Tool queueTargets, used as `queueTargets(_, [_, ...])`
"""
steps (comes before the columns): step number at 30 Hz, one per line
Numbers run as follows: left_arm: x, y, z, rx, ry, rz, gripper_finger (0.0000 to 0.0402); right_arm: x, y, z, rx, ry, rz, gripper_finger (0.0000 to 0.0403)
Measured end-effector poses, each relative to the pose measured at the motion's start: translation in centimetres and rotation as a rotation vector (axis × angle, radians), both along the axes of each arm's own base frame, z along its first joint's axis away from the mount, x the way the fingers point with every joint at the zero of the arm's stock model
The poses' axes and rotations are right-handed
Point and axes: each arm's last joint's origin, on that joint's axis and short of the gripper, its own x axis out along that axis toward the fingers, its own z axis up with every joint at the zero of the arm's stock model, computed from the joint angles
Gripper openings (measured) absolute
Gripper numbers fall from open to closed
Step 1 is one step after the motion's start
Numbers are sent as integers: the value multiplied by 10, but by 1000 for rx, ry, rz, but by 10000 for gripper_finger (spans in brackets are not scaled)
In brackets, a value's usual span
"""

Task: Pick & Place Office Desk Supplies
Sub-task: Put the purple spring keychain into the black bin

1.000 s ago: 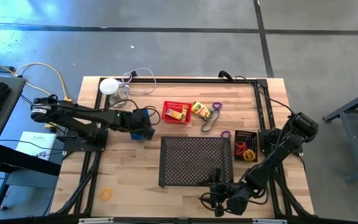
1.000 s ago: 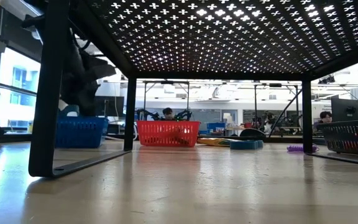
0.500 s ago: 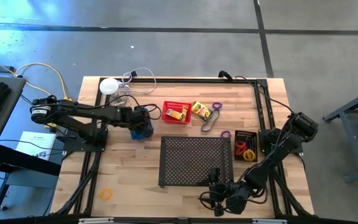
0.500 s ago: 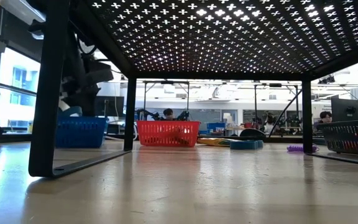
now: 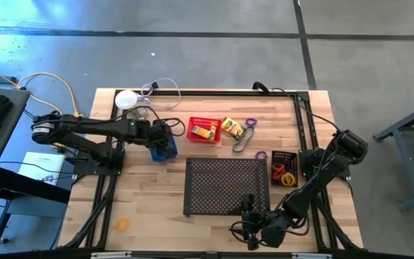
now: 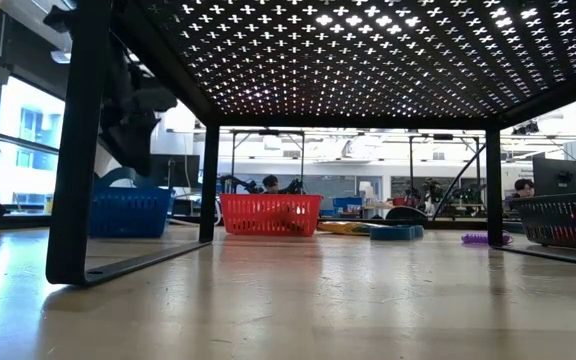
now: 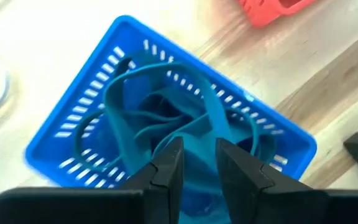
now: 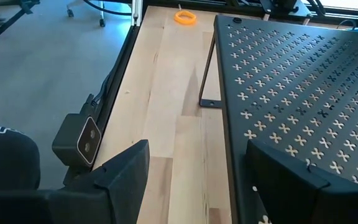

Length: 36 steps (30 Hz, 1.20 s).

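Over the small blue plastic mesh basket [image 5: 164, 149] hangs the left gripper [image 7: 197, 163], its two dark fingers [image 7: 166, 171] standing a narrow gap apart with nothing pinched between them. Beneath them, teal-blue rubber-band loops [image 7: 166, 112] lie tangled inside that basket, which sits on the pale wooden table [image 5: 149, 194] left of the small red mesh basket [image 5: 204, 129]. A small yellow crayon box [image 5: 203, 132] rests inside the red basket, and a second yellow crayon box [image 5: 232, 127] lies on the wood just beside it, next to a purple loop [image 5: 251, 123] and a dark loop [image 5: 241, 140]. Near the table's right edge, the small black mesh basket [image 5: 284, 167] holds red and yellow loops. One orange loop [image 5: 123, 224] lies alone by the front left corner. At the table's front, the right gripper [image 8: 194, 168] waits with its jaws spread wide and empty, beside the large flat black perforated tray [image 5: 227, 185]. By the far left corner sits a white round disc [image 5: 125, 99] with a clear cable.
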Motion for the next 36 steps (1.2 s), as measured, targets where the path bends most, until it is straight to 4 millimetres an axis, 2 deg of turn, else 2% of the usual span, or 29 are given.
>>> queueTargets(6, [-5, -4, 10, 0, -42, -17, 90, -4, 3, 2, -53, -37, -16, 256])
queueTargets(9, [-10, -7, 17, 6, -80, -29, 90, -10, 6, 9, -96, -83, -44, 256])
queueTargets(14, [-25, -8, 35, 51, -174, -13, 90, -24, 8, 41, -170, -207, -125, 256])
queueTargets(19, [-43, -11, 53, 44, -299, 12, 90, -37, -11, 76, -169, -325, -328, 256])
queueTargets(23, [-50, -19, 59, 1, -353, -44, 90, -37, -47, 102, -98, -338, -427, 256])
queueTargets(26, [-50, -28, 60, -14, -360, -99, 90, -35, -84, 114, -30, -281, -474, 256])
queueTargets(31, [-46, -41, 57, -11, -338, -172, 90, -32, -159, 124, 94, -148, -610, 256])
queueTargets(36, [-41, -48, 53, 28, -308, -193, 90, -42, -239, 123, 215, 47, -798, 256])
